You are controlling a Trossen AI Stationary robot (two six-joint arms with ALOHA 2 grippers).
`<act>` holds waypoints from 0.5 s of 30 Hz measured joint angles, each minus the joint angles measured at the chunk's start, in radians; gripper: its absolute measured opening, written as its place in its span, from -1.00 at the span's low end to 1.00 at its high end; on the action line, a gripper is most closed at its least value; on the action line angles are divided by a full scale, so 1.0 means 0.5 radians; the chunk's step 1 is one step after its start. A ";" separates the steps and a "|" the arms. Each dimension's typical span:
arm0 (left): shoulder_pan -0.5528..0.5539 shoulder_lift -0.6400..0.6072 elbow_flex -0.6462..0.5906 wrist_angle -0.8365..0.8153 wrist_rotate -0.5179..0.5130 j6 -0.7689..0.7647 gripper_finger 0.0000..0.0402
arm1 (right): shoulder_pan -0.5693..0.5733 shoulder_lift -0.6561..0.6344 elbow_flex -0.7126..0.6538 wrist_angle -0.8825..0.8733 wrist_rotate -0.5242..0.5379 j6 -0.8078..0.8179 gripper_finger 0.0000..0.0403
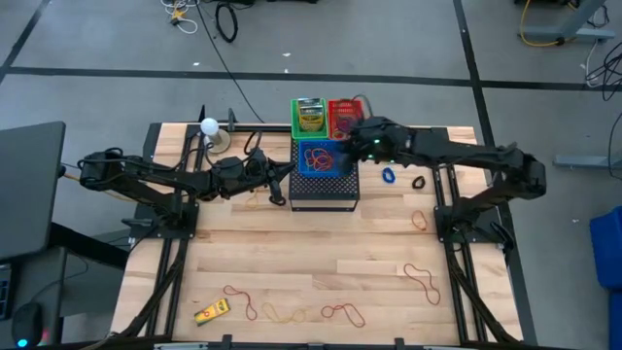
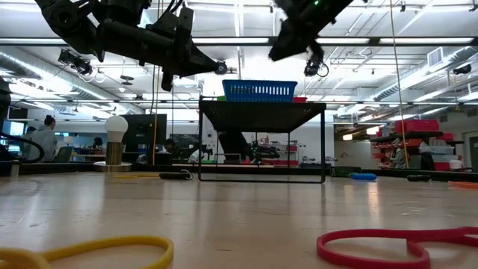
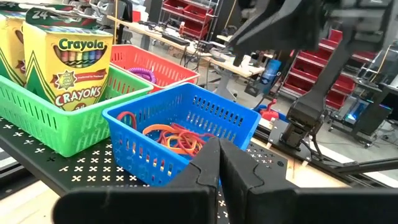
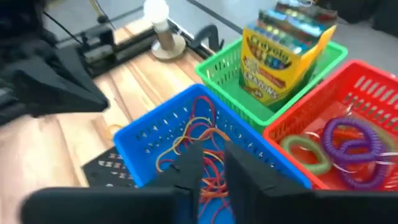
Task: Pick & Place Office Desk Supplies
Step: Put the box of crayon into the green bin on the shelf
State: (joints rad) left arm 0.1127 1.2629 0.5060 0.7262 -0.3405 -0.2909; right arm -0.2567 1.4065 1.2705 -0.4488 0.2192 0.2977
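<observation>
Workshop floor, grey with dark tape lines, surrounds a pale wood-plank table (image 1: 292,262); shelving with red bins and seated people show far behind in the low view.

Far centre of table: black mesh stand (image 1: 324,189) carrying three baskets.
- Green basket (image 3: 56,118): crayon boxes (image 3: 71,65), upright.
- Red basket (image 4: 367,93): purple ring (image 4: 348,134) and green ring (image 4: 308,152), lying together.
- Blue basket (image 4: 161,134): tangle of red-brown and tan rubber bands (image 4: 199,140).

Right gripper (image 4: 214,163): over the blue basket, fingers slightly parted, nothing seen between them; whether a band has just dropped cannot be told.
Left gripper (image 3: 219,163): just left of the stand, fingers clenched together, holding nothing, waiting.

Left on the table:
- Blue ring (image 1: 389,176) and black ring (image 1: 419,182), right of the stand.
- Orange band (image 1: 420,220), right side.
- Red band loop (image 1: 421,279), near right.
- Several bands (image 1: 301,312) strung along the near edge.
- Yellow item (image 1: 211,311), near left.
- Lamp-like white bulb (image 1: 209,126) at far left, not part of the sorting.

Judgement: roughly half done; baskets are partly stocked, yet about eight loose pieces remain, mostly along the near edge and the right.
</observation>
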 joint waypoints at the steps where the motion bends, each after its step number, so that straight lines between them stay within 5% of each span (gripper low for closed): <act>1: 0.000 0.000 0.000 -0.001 0.000 0.000 -0.95 | -0.008 -0.037 0.000 -0.014 -0.003 0.000 -0.77; 4: 0.000 0.000 0.000 -0.005 -0.001 0.000 -0.95 | -0.043 -0.164 0.000 -0.070 -0.003 0.000 -0.96; 15: 0.000 0.000 0.000 -0.011 -0.038 -0.001 -0.95 | -0.449 -0.445 0.000 -0.619 0.025 0.222 -0.97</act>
State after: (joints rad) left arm 0.1127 1.2629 0.5060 0.7207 -0.3595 -0.2913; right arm -0.4814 1.1842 1.2705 -0.7584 0.2317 0.4089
